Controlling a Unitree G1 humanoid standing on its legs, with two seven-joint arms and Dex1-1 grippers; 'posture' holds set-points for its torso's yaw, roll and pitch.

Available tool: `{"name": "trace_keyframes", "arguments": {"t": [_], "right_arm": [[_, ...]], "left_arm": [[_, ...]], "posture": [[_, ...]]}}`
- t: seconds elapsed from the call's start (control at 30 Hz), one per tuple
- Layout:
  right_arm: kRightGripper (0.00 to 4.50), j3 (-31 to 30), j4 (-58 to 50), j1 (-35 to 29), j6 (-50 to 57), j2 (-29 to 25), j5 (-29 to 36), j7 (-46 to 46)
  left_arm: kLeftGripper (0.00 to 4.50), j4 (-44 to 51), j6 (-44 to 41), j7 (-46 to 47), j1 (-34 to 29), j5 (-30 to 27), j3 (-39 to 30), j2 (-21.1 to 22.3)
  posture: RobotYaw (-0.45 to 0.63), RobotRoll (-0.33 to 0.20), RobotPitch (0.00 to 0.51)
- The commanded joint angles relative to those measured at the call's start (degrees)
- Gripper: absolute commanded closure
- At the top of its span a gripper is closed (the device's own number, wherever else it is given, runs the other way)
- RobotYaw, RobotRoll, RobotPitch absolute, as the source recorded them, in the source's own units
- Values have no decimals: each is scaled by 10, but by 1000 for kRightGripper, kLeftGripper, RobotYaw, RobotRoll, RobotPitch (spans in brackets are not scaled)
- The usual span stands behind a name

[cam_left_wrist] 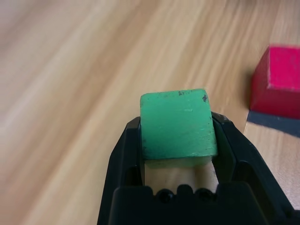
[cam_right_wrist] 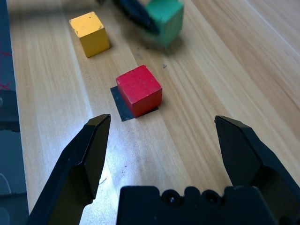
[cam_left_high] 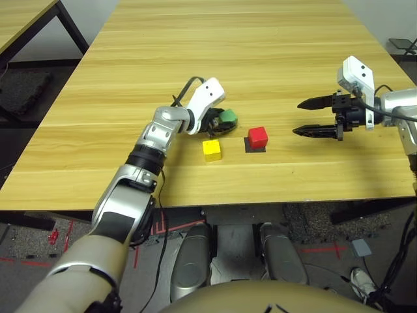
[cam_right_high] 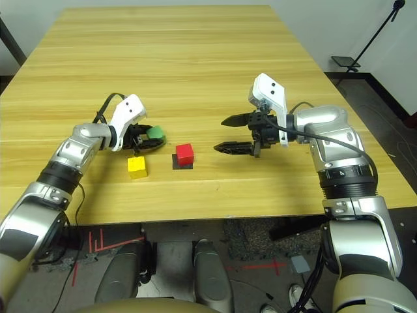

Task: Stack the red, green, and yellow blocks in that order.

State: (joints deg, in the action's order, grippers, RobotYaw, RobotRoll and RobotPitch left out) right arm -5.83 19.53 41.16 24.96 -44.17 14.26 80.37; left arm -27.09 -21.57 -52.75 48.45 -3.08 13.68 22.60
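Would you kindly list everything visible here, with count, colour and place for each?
green block: one, green, clamped between the left gripper's fingers, just beyond the yellow block.
red block: one, red, on the black patch near the table's middle.
yellow block: one, yellow, on the table, left of the red block, apart from it.
black patch: one, black, flat under the red block.
table: one, light wood.
left gripper: one, black fingers, shut on the green block.
right gripper: one, black fingers, open, off to the right of the red block.

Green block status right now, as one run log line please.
green block: held in left gripper | red block: on black patch | right gripper: open
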Motion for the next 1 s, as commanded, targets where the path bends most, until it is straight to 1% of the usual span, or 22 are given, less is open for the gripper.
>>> {"name": "trace_keyframes", "arguments": {"t": [0.03,0.1,0.17,0.23,0.3,0.43,0.6,0.7,1.0], "right_arm": [[0,5,18,-5,-11,-5,-1,1],[0,4,25,-5,-14,-5,-2,0],[0,3,28,-7,-15,-4,-2,-2],[0,2,30,-7,-16,-3,-3,-3],[0,2,29,-7,-13,0,-2,-6],[0,1,24,-8,-7,3,1,-10],[0,5,8,-19,2,2,6,-16],[0,9,-5,-28,11,-1,11,-21],[0,21,-22,-39,27,-7,15,-32]], "left_arm": [[2407,114,-110,-18,-5,-21,12,-1],[2407,175,-186,-14,-6,-28,24,-5],[2407,217,-242,-7,-7,-34,36,-12],[2407,245,-279,-2,-6,-38,48,-20],[2407,254,-291,7,-6,-40,57,-35],[2407,240,-282,15,-11,-42,67,-46],[2407,203,-240,13,-16,-41,78,-57],[2407,178,-209,7,-12,-36,82,-57],[2407,151,-183,2,-11,-40,78,-58]], "posture": [[257,-100,101],[262,-92,107],[264,-90,108],[265,-87,111],[260,-85,115],[248,-84,118],[228,-84,121],[217,-83,124],[202,-80,124]]}}
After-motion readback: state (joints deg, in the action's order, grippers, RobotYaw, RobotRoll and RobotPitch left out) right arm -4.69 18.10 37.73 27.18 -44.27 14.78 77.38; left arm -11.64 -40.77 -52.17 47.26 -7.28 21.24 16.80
